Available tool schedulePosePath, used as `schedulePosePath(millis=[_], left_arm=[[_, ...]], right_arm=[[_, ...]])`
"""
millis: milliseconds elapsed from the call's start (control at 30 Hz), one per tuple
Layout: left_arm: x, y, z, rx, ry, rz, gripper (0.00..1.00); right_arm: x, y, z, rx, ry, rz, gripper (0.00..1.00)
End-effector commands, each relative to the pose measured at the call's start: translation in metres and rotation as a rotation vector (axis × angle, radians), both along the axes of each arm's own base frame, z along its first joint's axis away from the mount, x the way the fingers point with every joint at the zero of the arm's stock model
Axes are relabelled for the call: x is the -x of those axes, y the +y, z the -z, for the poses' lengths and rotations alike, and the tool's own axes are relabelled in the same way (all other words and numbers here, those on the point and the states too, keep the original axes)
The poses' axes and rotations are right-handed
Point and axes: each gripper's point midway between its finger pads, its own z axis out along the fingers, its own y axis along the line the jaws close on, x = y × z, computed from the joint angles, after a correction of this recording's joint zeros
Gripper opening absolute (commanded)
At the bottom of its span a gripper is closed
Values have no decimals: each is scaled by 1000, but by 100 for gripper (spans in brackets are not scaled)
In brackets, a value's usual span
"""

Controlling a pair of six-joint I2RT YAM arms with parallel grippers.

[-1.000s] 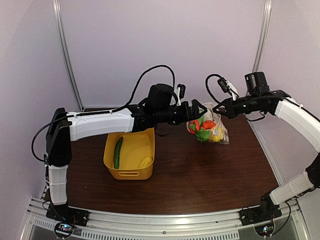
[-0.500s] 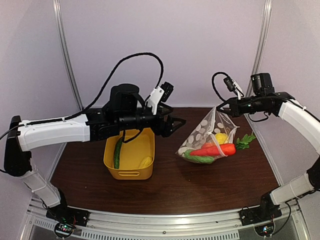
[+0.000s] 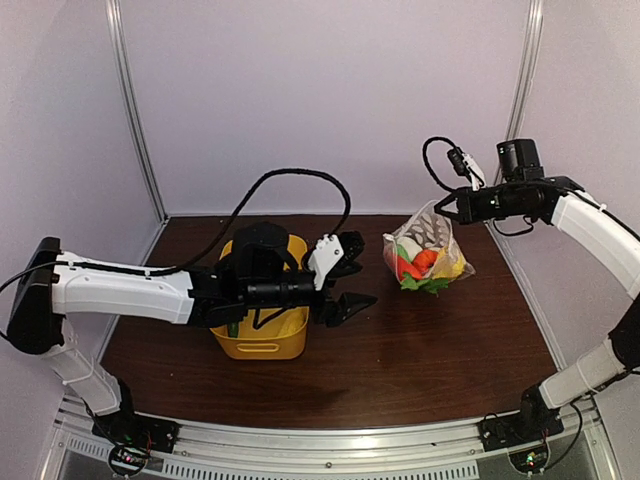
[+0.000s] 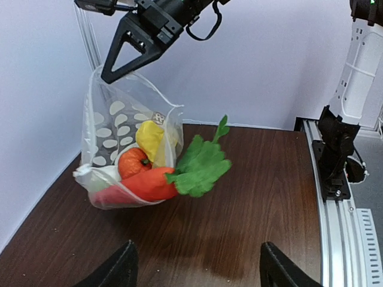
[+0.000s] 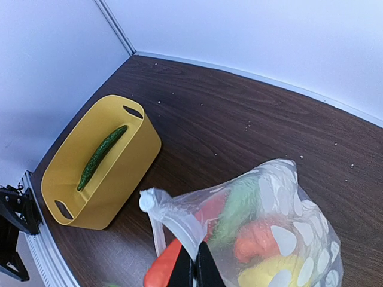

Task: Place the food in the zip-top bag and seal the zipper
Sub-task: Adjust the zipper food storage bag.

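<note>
The zip-top bag (image 3: 425, 248), clear with white dots, hangs from my right gripper (image 3: 445, 207), which is shut on its mouth edge beside the zipper (image 5: 176, 224); its bottom hangs above the table. Inside are an orange pumpkin (image 4: 133, 162) and a yellow piece (image 4: 151, 139). The red-orange carrot (image 4: 149, 182) pokes out of the mouth, with its green leaves (image 4: 200, 164) outside. A long green cucumber (image 5: 100, 156) lies in the yellow tub (image 5: 114, 179). My left gripper (image 3: 353, 280) hovers open and empty between tub and bag, facing the bag.
The left arm reaches across above the yellow tub (image 3: 262, 340) and hides most of it in the top view. White walls close the table at the back and sides. Bare brown tabletop (image 4: 251, 209) lies between my left gripper and the bag.
My left gripper has drawn back from the bag's mouth toward the tub and sunk lower, its jaws a little narrower. The bag has swung while staying in my right gripper.
</note>
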Motion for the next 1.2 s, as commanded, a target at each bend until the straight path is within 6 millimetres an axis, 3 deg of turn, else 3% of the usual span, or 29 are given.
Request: schedulePosePath(millis=[0, 33, 133, 233, 333, 467, 600, 700, 967, 1067, 1167], left_arm=[[-24, -21, -17, 113, 89, -124, 66], [-34, -22, -18, 139, 157, -188, 60], [-70, -12, -10, 169, 347, -448, 58], [-89, -1, -6, 278, 519, -543, 48], [-107, 7, 15, 354, 703, -578, 40], [-107, -3, 54, 351, 922, -515, 40], [-98, -36, 65, 311, 1032, -388, 49], [-99, -49, 83, 262, 1086, -417, 52], [-102, -81, 98, 201, 1100, -387, 57], [-106, -88, 110, 184, 1120, -404, 55], [-110, -91, 114, 198, 1127, -415, 45]], right_arm=[[-1, 1, 17, 20, 48, 1, 0], [1, 3, 18, 8, 42, -5, 0], [1, -1, 18, -10, 5, 29, 0], [4, 1, 27, -18, 35, 14, 0], [6, 4, 28, -41, 41, 5, 0], [8, 5, 25, -50, 38, 1, 0], [11, 7, 26, -63, 45, -8, 0], [12, 9, 20, -89, 40, -17, 0], [13, 10, 12, -104, 33, -19, 0], [13, 12, 10, -113, 35, -22, 0], [14, 13, 7, -124, 32, -26, 0]])
